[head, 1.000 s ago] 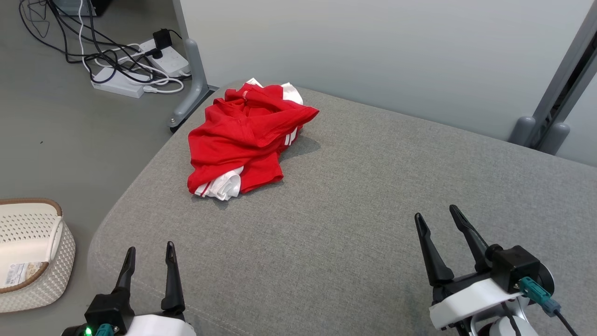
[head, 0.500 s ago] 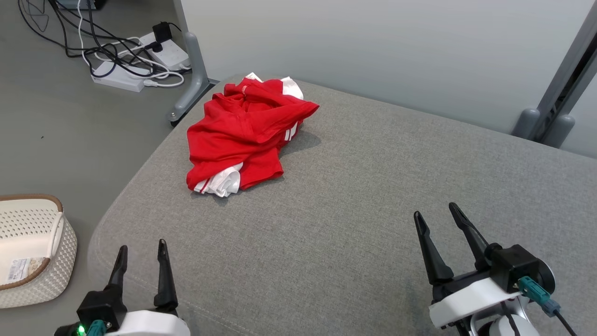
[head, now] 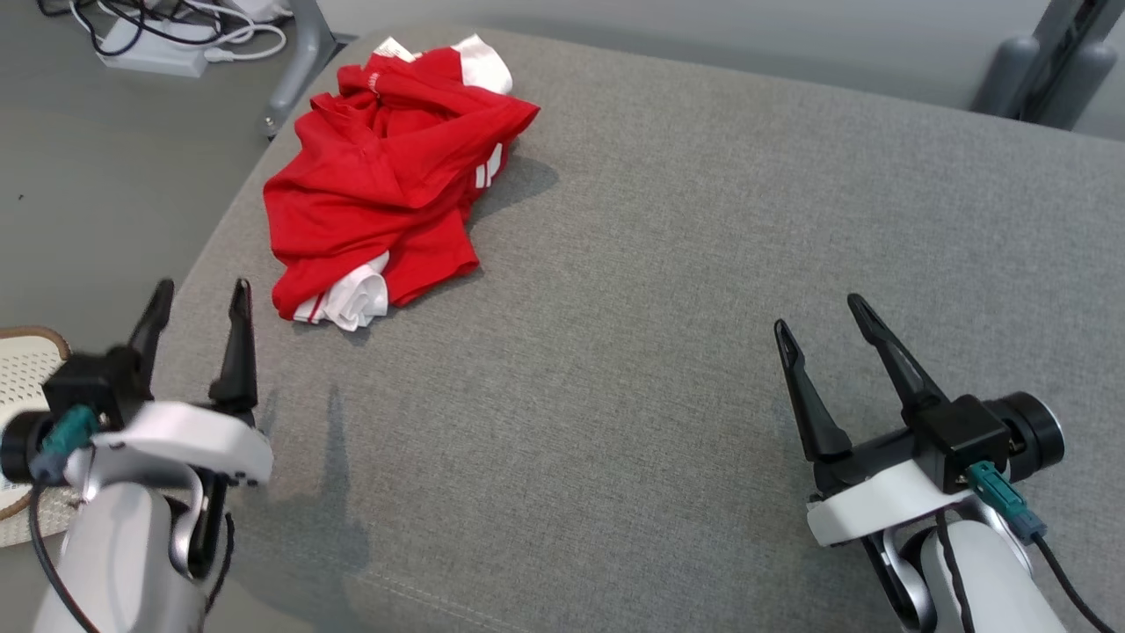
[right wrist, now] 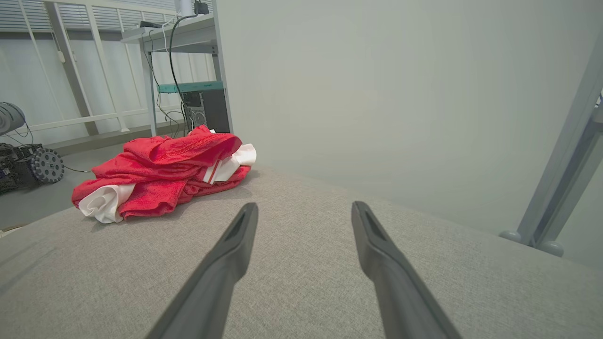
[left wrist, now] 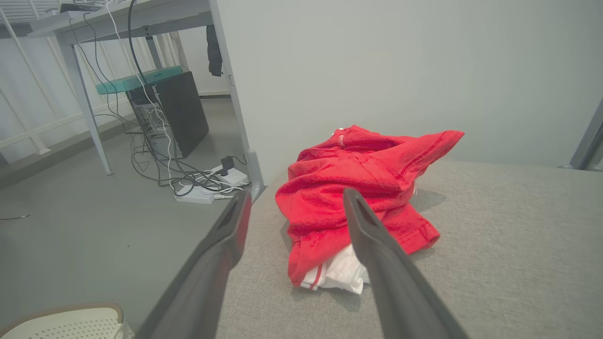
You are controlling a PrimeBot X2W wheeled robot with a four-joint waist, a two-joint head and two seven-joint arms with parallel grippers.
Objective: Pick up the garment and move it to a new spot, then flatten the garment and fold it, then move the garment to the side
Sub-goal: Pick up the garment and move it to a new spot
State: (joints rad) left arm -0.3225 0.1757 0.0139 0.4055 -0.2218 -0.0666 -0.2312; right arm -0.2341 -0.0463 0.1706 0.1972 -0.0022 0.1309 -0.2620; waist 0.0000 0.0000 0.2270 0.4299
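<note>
A crumpled red garment with white trim lies bunched at the far left corner of the grey cushioned surface. My left gripper hangs open over the surface's left edge, short of the garment, which fills the space ahead of its fingers in the left wrist view. My right gripper is open at the near right, well away from the garment, with nothing between its fingers.
A white woven basket sits on the floor at the lower left. Power strips and cables lie on the floor beyond the corner, by a grey metal leg. A wall and a grey post stand behind the surface.
The head view has tilted down and nearer, so everything has shifted up and left. My left arm has risen and reached forward toward the garment. Both grippers stay open.
</note>
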